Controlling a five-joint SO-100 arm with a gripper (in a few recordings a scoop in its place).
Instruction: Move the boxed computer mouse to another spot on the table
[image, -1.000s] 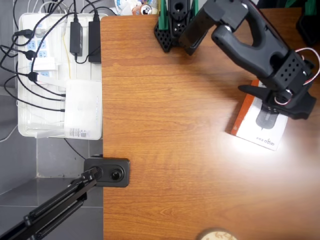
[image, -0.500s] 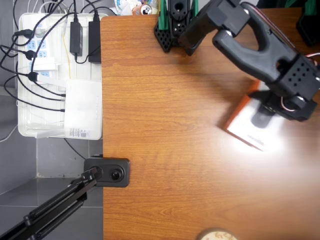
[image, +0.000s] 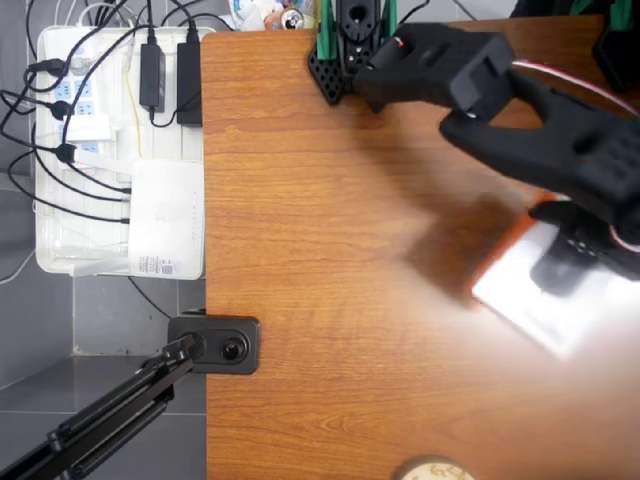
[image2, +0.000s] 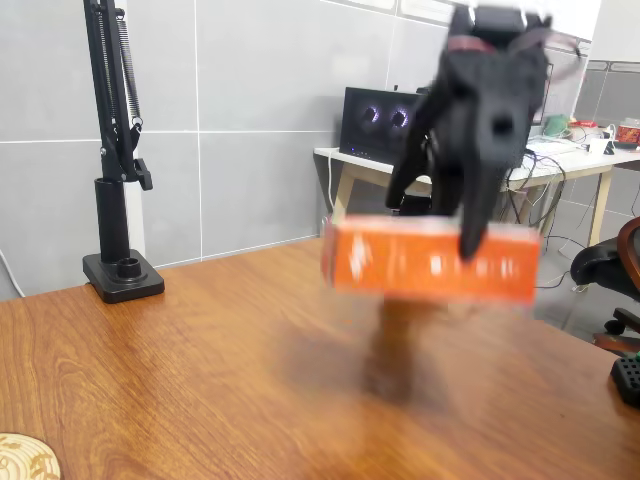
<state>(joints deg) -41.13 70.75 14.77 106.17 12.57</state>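
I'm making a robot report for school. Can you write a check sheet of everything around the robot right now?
Surface: table, brown wood grain, glossy.
Job's things: boxed computer mouse, lifted off the table, orange side facing the fixed view, blurred.
Clutter: round tan disc at the table edge.
Grippers: gripper shut on the box.
Cables: black cables in the white tray with a white device.
Surroundings: black lamp stand, grey tiled wall, a desk behind.
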